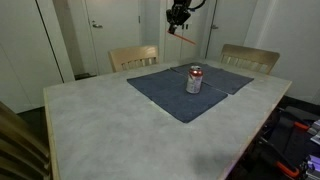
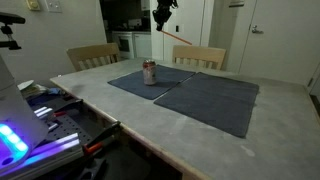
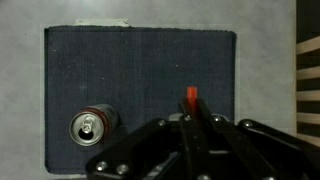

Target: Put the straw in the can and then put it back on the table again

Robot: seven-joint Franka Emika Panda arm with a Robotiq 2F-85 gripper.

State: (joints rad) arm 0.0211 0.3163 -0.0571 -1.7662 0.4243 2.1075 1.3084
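Gripper [image 1: 178, 16] high over the far side of the table [image 1: 100, 120], clenched on the straw [image 1: 185, 37]; jaws almost together, only the thin straw between them. Straw clear of the table, tilted, free end toward 4 o'clock in an exterior view. Can [image 1: 194, 80] upright on the dark mat [image 1: 170, 100], well below the gripper, apart from the straw. Wrist view looks straight down: dark jaws converge on the straw [image 3: 190, 97], seen end-on, the can [image 3: 92, 126] showing its round top at 8 o'clock from it. Only the exterior views show the height gap; wooden chairs [image 1: 133, 57] behind the table
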